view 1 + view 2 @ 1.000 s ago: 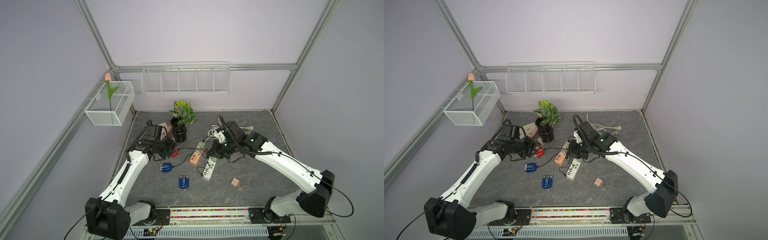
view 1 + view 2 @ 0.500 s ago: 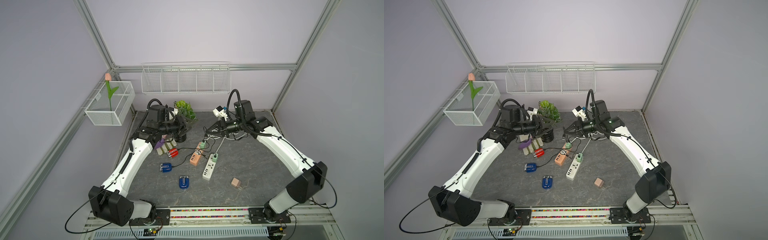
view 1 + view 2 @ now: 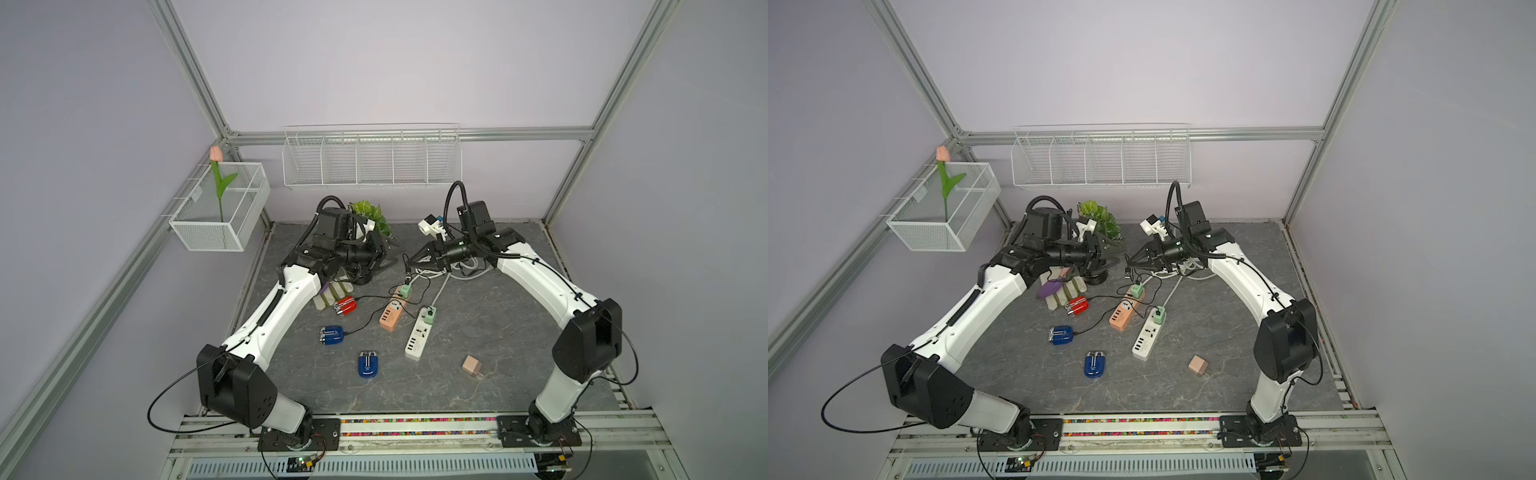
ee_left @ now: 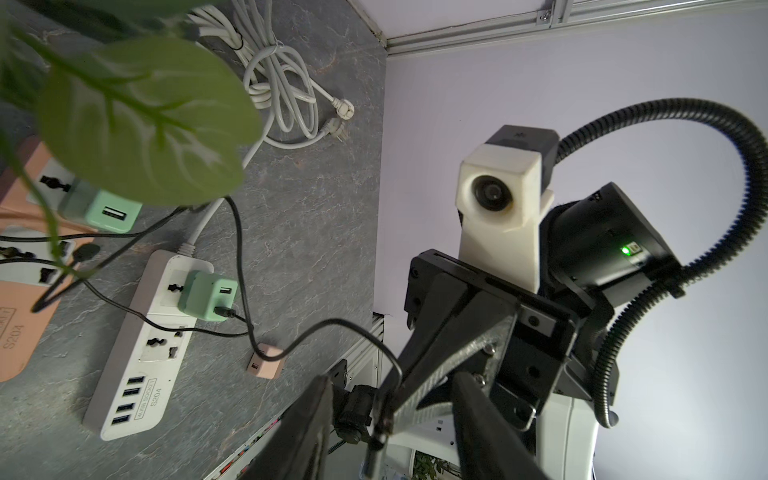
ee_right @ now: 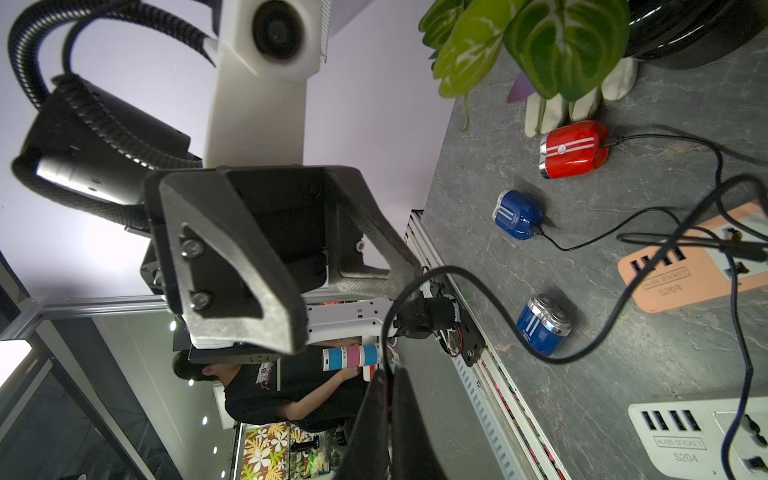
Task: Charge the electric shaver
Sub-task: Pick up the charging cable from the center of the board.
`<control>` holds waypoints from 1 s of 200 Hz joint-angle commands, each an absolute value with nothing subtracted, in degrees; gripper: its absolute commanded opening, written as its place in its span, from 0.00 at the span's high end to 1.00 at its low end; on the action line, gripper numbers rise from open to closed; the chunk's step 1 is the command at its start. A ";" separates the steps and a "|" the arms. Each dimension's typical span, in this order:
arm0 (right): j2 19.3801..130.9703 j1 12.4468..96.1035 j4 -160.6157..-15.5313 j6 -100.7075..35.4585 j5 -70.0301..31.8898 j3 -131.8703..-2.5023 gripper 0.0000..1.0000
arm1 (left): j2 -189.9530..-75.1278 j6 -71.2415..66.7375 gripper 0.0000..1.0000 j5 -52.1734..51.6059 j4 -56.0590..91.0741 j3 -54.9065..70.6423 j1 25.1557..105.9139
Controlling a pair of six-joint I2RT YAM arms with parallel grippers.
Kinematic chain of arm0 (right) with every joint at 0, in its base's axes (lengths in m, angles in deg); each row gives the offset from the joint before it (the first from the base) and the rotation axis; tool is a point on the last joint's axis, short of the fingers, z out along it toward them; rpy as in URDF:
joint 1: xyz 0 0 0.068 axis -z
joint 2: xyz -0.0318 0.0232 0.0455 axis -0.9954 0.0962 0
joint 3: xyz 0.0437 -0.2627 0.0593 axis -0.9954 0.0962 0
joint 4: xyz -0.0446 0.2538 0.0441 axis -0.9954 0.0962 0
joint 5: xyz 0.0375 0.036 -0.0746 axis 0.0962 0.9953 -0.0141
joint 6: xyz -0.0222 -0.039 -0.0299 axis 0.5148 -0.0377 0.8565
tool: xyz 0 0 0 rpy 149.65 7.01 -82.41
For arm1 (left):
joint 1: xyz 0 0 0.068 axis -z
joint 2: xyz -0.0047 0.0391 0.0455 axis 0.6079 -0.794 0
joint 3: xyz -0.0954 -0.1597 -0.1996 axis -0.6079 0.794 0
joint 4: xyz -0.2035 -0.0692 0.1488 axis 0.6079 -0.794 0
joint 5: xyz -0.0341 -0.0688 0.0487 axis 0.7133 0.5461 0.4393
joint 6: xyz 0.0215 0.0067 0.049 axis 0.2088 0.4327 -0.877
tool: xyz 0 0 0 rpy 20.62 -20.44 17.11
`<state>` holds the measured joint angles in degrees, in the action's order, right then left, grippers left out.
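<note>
A blue electric shaver (image 3: pixel 368 365) lies on the table with no cable in it, seen also in the right wrist view (image 5: pixel 542 328). Both arms are raised and face each other. My right gripper (image 3: pixel 406 262) is shut on a thin black charging cable (image 4: pixel 332 321) close to its plug (image 4: pixel 356 409), which sticks out beside the fingertips. My left gripper (image 4: pixel 390 428) is open, its fingers (image 4: pixel 299 432) still a little short of the right gripper's tip and the plug. The cable sags in a loop (image 5: pixel 457 272) down toward the power strips.
A red shaver (image 3: pixel 345 306) and a second blue shaver (image 3: pixel 331 335) lie with cables plugged in. Orange (image 3: pixel 392 318) and white (image 3: pixel 419 336) power strips carry green adapters (image 3: pixel 429 314). A potted plant (image 3: pixel 365 216), beige rack (image 3: pixel 328 297), pink adapter (image 3: pixel 472 366) and coiled white cord (image 3: pixel 465 270) stand around.
Both arms rose from low over the table and turned toward each other. The right gripper brought the cable end up, and the left gripper came toward it, open.
</note>
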<state>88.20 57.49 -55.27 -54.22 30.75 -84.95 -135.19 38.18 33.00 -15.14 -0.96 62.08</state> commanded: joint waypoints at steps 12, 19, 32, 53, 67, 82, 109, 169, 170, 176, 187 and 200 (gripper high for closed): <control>88.44 57.77 -55.55 -52.50 32.38 -85.82 0.93 | -137.46 38.50 0.53 34.00 -14.07 -4.57 63.00; 88.52 57.78 -55.52 -52.44 32.09 -85.67 0.93 | -137.64 38.79 0.54 34.01 -13.66 -4.69 63.17; 88.60 57.76 -55.48 -52.41 31.69 -85.36 0.93 | -137.86 38.94 0.56 33.99 -13.46 -4.53 63.51; 88.56 57.88 -56.50 -53.01 30.81 -85.19 0.93 | -137.81 38.82 0.60 34.13 -13.72 -3.49 63.79; 88.44 57.85 -58.29 -54.30 30.48 -84.92 0.93 | -137.62 38.72 0.66 34.10 -13.75 -2.71 63.90; 88.52 57.89 -59.08 -54.93 30.28 -84.84 0.93 | -137.62 38.82 0.67 34.11 -13.67 -2.30 63.98; 88.46 57.94 -59.29 -54.77 29.63 -84.26 0.93 | -137.71 38.73 0.68 33.82 -14.16 -2.57 64.36; 87.22 58.28 -61.65 -55.51 26.15 -81.62 0.93 | -138.12 44.20 0.97 32.36 -10.01 -0.71 65.03; 87.17 58.29 -61.77 -55.63 26.10 -81.55 0.93 | -138.09 44.44 0.97 32.29 -9.77 -0.56 65.03; 86.97 58.27 -62.66 -56.13 25.55 -81.04 0.93 | -137.93 46.10 1.00 32.08 -8.20 0.36 65.04; 86.56 58.29 -63.66 -56.59 24.22 -80.32 0.93 | -137.62 49.08 1.00 31.29 -4.93 2.18 65.13; 86.03 58.31 -64.87 -56.94 22.80 -79.38 0.93 | -137.03 52.02 1.00 29.72 -2.49 3.53 65.15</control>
